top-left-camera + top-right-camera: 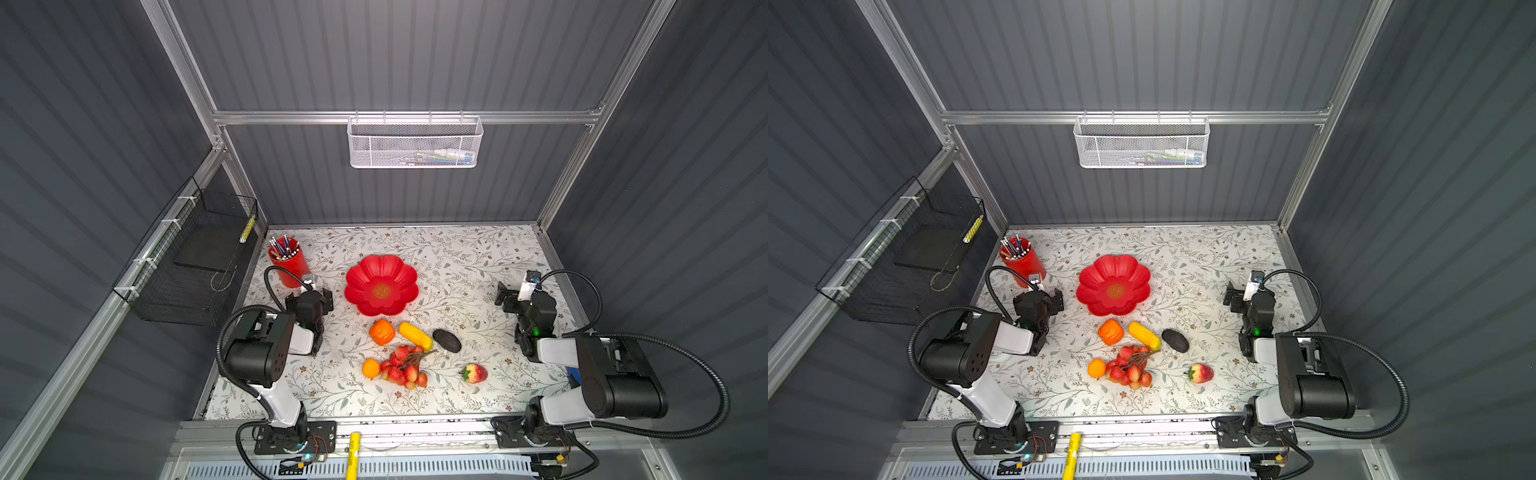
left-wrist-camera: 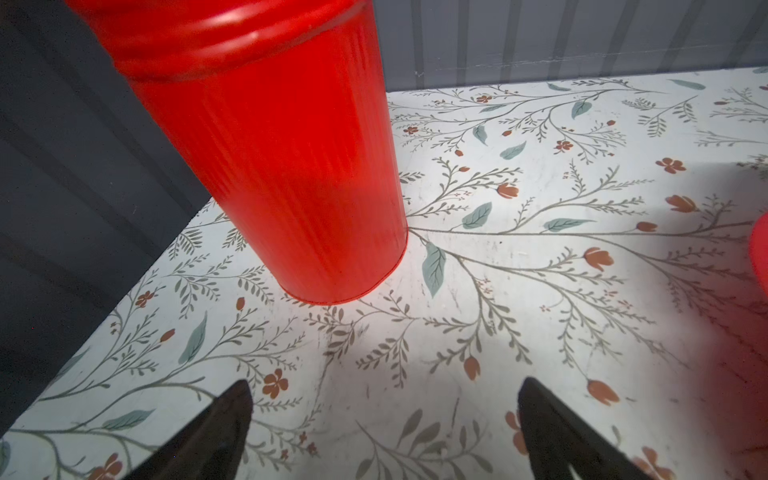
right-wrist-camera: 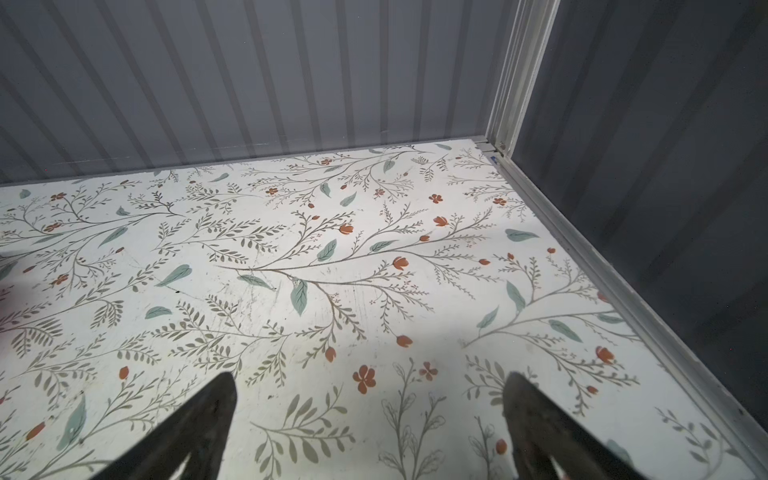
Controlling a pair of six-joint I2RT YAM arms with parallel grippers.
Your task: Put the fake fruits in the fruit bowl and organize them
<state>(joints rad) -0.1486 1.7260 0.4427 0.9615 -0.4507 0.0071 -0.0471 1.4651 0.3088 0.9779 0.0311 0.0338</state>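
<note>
Fruit bowl stands mid-way across the table. Fake fruits lie on the table just in front of it (six pieces, loosely grouped), all outside it. Left gripper: jaws apart, holding nothing, near the pen cup. Right gripper: jaws apart, holding nothing, over bare table.

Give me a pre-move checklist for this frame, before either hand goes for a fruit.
1. Fruit bowl upright and empty: ok.
2. Left hand open, holding nothing: ok.
3. Right hand open, holding nothing: ok.
4. Pen cup clear of the left hand: not ok, it stands close ahead of it.
5. Lobed orange fruit on the table, apart from the bowl: ok.
6. Yellow oblong separate from berry bunch: cannot tell, they look touching.
</note>
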